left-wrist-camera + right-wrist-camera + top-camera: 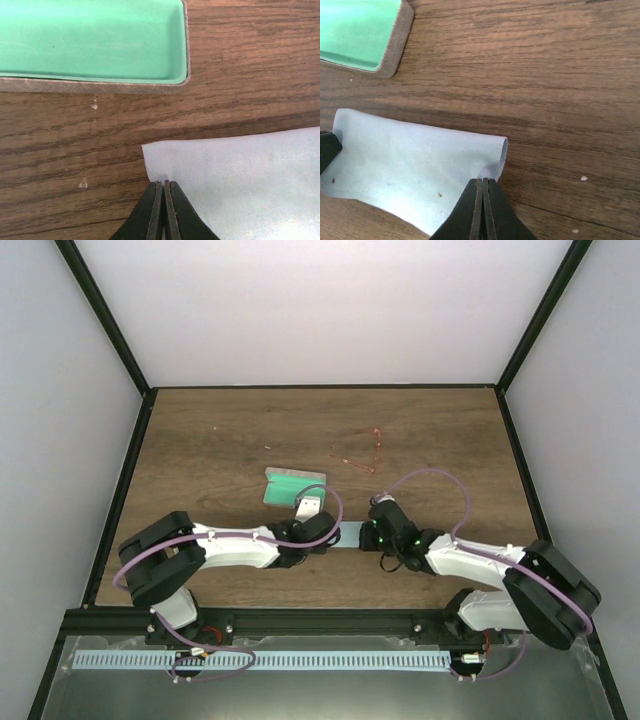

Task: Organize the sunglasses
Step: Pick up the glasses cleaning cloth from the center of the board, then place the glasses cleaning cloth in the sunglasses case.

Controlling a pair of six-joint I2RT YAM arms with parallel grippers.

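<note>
Dark brown wood-grain tabletop (200, 440): flat, with a few small pale specks. Plain white wall panels (320, 310) close off the back and both sides, joined by black corner posts (105, 315). Grey metal ledge (120, 690) runs along the near edge. Lighting even and diffuse.

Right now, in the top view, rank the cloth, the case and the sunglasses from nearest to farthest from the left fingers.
1. Blue cloth, pinched in the left fingers.
2. Green-lined case, just beyond, slightly left.
3. Sunglasses, farther back, to the right.
</note>
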